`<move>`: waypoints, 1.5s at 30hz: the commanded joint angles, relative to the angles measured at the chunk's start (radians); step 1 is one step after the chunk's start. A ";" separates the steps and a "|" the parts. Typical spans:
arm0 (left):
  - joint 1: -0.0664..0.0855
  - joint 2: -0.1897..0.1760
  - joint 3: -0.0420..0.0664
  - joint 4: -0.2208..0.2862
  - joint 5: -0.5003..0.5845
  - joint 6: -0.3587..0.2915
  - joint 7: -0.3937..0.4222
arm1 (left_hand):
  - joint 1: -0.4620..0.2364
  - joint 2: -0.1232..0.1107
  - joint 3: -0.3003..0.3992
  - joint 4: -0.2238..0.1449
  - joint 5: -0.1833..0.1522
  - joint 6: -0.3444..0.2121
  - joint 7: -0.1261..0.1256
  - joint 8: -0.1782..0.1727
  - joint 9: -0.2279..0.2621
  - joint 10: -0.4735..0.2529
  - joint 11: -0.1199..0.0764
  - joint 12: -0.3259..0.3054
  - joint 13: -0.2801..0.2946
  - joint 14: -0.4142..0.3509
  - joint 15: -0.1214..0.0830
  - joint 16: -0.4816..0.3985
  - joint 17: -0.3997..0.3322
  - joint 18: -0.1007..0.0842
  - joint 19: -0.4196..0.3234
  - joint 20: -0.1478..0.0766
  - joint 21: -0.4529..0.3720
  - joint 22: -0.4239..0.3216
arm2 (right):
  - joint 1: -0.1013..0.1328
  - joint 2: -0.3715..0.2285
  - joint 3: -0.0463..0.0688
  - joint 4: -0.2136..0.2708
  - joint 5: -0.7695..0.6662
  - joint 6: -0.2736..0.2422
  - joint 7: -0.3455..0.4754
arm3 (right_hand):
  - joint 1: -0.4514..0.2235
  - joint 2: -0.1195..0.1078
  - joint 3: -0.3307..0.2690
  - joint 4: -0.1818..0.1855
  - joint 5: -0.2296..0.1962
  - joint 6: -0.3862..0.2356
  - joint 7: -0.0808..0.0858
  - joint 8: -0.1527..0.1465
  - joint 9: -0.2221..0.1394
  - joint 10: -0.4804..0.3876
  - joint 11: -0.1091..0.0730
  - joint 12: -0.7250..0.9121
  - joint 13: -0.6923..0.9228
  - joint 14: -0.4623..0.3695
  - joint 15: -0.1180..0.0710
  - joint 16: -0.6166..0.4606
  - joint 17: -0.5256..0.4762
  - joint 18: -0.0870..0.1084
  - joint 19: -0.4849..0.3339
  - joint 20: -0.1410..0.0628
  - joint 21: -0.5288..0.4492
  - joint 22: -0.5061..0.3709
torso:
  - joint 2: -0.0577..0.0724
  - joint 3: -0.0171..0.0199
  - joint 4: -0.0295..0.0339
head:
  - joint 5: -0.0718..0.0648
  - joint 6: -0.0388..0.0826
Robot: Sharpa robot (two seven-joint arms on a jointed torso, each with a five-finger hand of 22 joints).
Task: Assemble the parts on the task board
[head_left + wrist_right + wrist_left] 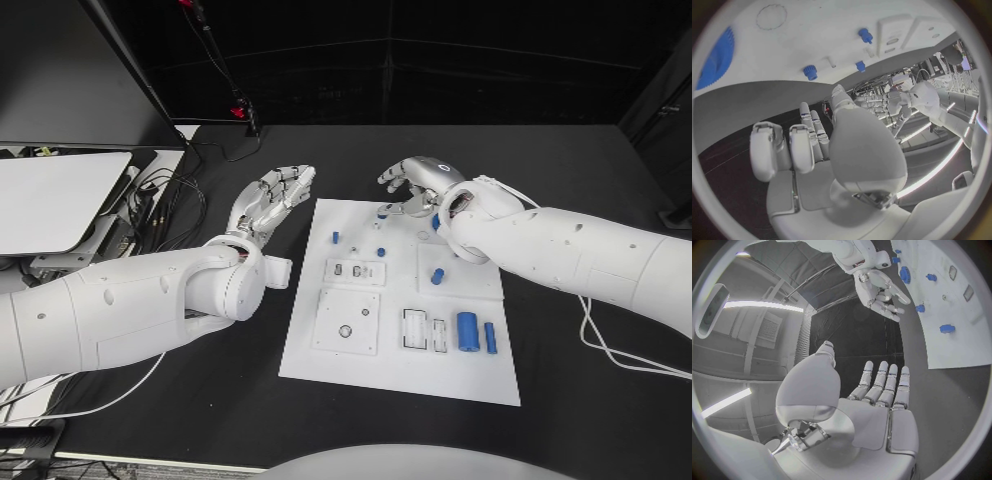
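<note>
The white task board (397,365) lies in the middle of the black table. On it are small blue pegs (335,238) (381,252) (437,276), a blue cylinder (467,331) and a thinner blue bar (490,337). My left hand (274,200) hovers beside the board's far left corner, palm up, fingers spread and holding nothing; its empty palm (879,425) fills the left wrist view. My right hand (418,185) hangs over the board's far edge, fingers loosely bent and empty, and also appears as the right hand (882,292). A blue gear (717,57) and pegs (810,71) lie beyond my right palm (811,165).
A white panel (51,200) and a tangle of cables (159,190) sit at the table's left edge. A black stand with red clips (238,105) rises at the back. White recessed blocks (353,272) (346,325) occupy the board's middle.
</note>
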 commanded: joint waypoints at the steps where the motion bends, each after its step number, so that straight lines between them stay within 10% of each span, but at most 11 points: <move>1: 0.002 -0.002 0.001 -0.001 -0.003 0.010 0.338 | -0.001 0.012 0.006 0.002 0.007 -0.003 0.156 0.005 -0.001 0.003 0.007 0.005 -0.002 0.002 0.007 0.003 -0.002 -0.010 -0.007 0.002 0.005 0.001 | 0.005 -0.061 0.013 0.071 0.233 -0.111 0.095 | -0.002 0.017 0.006 0.000 0.001 0.019 0.013 0.007 0.002 0.028 -0.003 0.017 0.005 0.031 0.001 -0.023 -0.048 0.026 -0.029 -0.001 -0.026 0.038 | -0.002 -0.0025 -0.0021 | -0.006 0.003; 9: 0.001 0.001 0.000 -0.007 -0.003 0.009 0.338 | 0.000 0.013 0.007 0.001 0.008 -0.003 0.157 0.005 -0.001 0.003 0.007 0.005 -0.002 0.002 0.008 0.004 -0.002 -0.010 -0.006 0.002 0.005 0.002 | 0.024 -0.251 0.032 0.254 0.386 0.008 0.121 | -0.055 0.041 -0.027 -0.007 0.010 -0.072 -0.027 -0.012 -0.007 0.137 -0.049 0.201 0.112 -0.072 -0.032 -0.126 -0.248 0.064 -0.179 -0.030 -0.150 -0.129 | -0.007 -0.0070 -0.0084 | -0.032 0.013; 13: 0.001 0.004 -0.001 -0.011 -0.003 0.010 0.338 | 0.000 0.013 0.007 0.001 0.008 -0.003 0.157 0.005 -0.001 0.003 0.007 0.005 -0.002 0.002 0.008 0.004 -0.002 -0.010 -0.006 0.002 0.005 0.002 | 0.028 -0.316 0.034 0.310 0.357 0.039 0.081 | -0.119 0.081 -0.073 -0.030 0.075 -0.142 -0.027 0.079 0.008 -0.237 -0.074 1.016 0.801 -0.099 -0.056 -0.053 -0.119 0.072 -0.253 -0.050 -0.180 -0.137 | -0.007 -0.0081 -0.0108 | -0.054 0.021; 15: 0.001 0.005 -0.002 -0.013 -0.003 0.011 0.338 | 0.000 0.013 0.007 0.001 0.008 -0.003 0.157 0.005 -0.001 0.003 0.007 0.005 -0.002 0.002 0.008 0.004 -0.002 -0.010 -0.006 0.002 0.005 0.002 | 0.028 -0.340 0.033 0.328 0.305 0.051 0.035 | -0.163 0.085 -0.090 -0.011 0.141 -0.169 -0.094 0.103 0.010 0.063 -0.086 1.276 1.116 -0.073 -0.047 -0.019 -0.026 0.083 -0.309 -0.048 -0.220 -0.183 | -0.007 -0.0078 -0.0114 | -0.064 0.023; 18: 0.001 0.006 -0.002 -0.014 -0.003 0.011 0.337 | 0.000 0.013 0.007 0.001 0.008 -0.003 0.157 0.005 -0.001 0.003 0.007 0.005 -0.002 0.002 0.008 0.004 -0.002 -0.010 -0.006 0.002 0.005 0.002 | 0.028 -0.361 0.033 0.338 0.225 0.064 -0.024 | -0.191 0.090 -0.114 -0.004 0.191 -0.196 -0.131 0.163 0.021 0.295 -0.093 1.433 1.346 0.039 -0.052 0.063 0.220 0.075 -0.295 -0.053 -0.198 -0.141 | -0.008 -0.0076 -0.0109 | -0.077 0.023; 21: 0.001 0.006 -0.002 -0.016 -0.003 0.011 0.338 | 0.000 0.013 0.007 0.001 0.008 -0.003 0.157 0.005 -0.001 0.003 0.007 0.005 -0.002 0.002 0.008 0.004 -0.002 -0.010 -0.006 0.002 0.005 0.002 | 0.028 -0.373 0.033 0.339 0.129 0.065 -0.076 | -0.168 0.091 -0.110 -0.005 0.233 -0.169 -0.130 0.239 0.042 0.544 -0.095 1.487 1.504 0.106 -0.052 0.090 0.335 0.048 -0.185 -0.054 -0.107 -0.017 | -0.008 -0.0086 -0.0116 | -0.083 0.023; 27: 0.001 0.008 -0.003 -0.018 -0.003 0.012 0.338 | 0.001 0.017 0.008 0.001 0.009 -0.003 0.157 0.006 -0.002 0.004 0.007 0.006 -0.001 0.002 0.009 0.005 -0.002 -0.010 -0.008 0.003 0.005 0.002 | 0.020 -0.378 0.032 0.323 0.037 0.090 -0.144 | -0.109 0.063 -0.057 -0.004 0.221 -0.154 -0.102 0.358 0.074 0.544 -0.115 1.487 1.504 0.106 -0.068 0.090 0.335 -0.010 0.043 -0.065 0.043 0.200 | -0.006 -0.0075 -0.0093 | -0.093 0.026; 36: 0.001 0.004 -0.003 -0.017 -0.003 0.010 0.337 | 0.002 0.022 0.010 0.001 0.010 -0.002 0.157 0.007 -0.004 0.004 0.008 0.007 -0.002 0.002 0.009 0.006 -0.002 -0.010 -0.008 0.003 0.006 0.002 | 0.004 -0.354 0.032 0.287 0.013 0.134 -0.199 | -0.091 0.015 -0.013 -0.002 0.250 -0.216 -0.051 0.429 0.093 0.544 -0.080 1.487 1.504 0.106 -0.047 0.090 0.335 -0.031 0.115 -0.048 0.082 0.263 | -0.006 -0.0071 -0.0088 | -0.094 0.025; 45: 0.001 0.003 -0.003 -0.016 -0.003 0.010 0.337 | 0.002 0.022 0.010 0.001 0.010 -0.002 0.157 0.007 -0.004 0.004 0.008 0.007 -0.002 0.002 0.009 0.006 -0.002 -0.010 -0.008 0.003 0.006 0.002 | -0.002 -0.317 0.032 0.239 -0.012 0.154 -0.230 | -0.083 -0.032 0.012 0.002 0.271 -0.235 -0.040 0.446 0.093 0.544 -0.061 1.487 1.504 0.106 -0.032 0.090 0.335 -0.031 0.115 -0.035 0.082 0.263 | -0.006 -0.0074 -0.0080 | -0.092 0.025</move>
